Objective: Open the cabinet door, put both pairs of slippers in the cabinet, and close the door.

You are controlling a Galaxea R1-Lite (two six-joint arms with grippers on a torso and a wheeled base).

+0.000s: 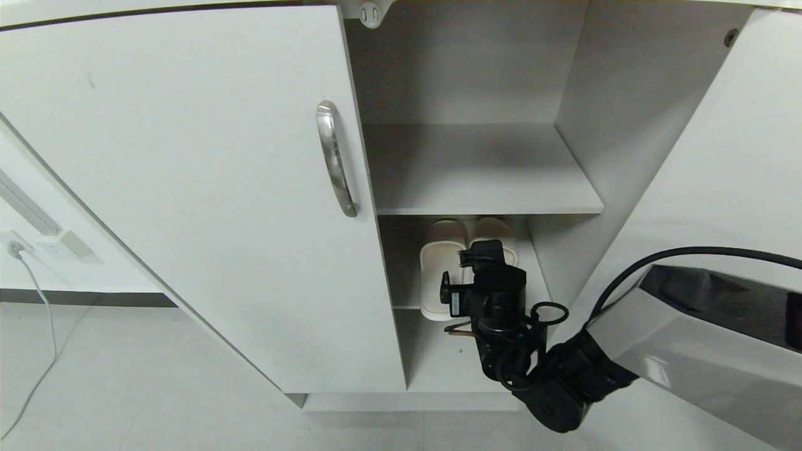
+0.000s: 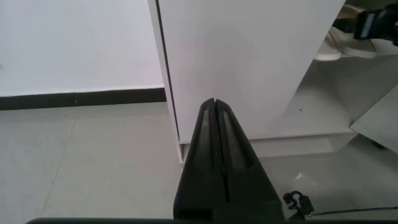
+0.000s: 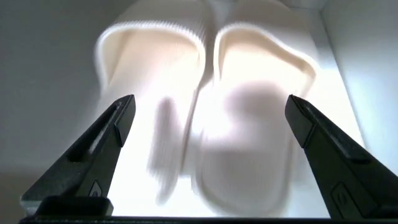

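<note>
Far to your left, a wall socket (image 1: 61, 247) sits low on the wall, and a thin cable (image 1: 39, 326) hangs from a plug next to it down to the floor (image 1: 125, 401).

Your left tool (image 2: 214, 102) hangs low over the floor in front of the cabinet (image 1: 476, 62). Its two fingers are pressed together with nothing between them, and it points at the bottom part of the left door (image 1: 188, 188). That door is closed flat, and its curved metal handle (image 1: 335, 160) stands upright near its right edge.

Right of the handle, the cabinet's other half is open to you. The upper shelf (image 1: 482, 169) lies bare at about the height of the handle's lower end. Below it, on the lower shelf (image 1: 406, 282), you have one pair of cream slippers (image 1: 438, 269) lying side by side. Their toes point into the cabinet and their heels sit at the shelf's front edge, where the left heel seems to stick out over it a little.

Your right tool (image 1: 479, 257) is inside that lower compartment, right above the heel end of the slippers. From its own wrist camera, its fingers (image 3: 115, 127) are spread wide apart and the pair of slippers (image 3: 205, 112) lies between them. Neither finger visibly touches the slippers, and the tool (image 3: 210, 102) grips nothing.

Furthest to your right, the right door (image 1: 733, 156) is swung wide open, away from the compartment.
</note>
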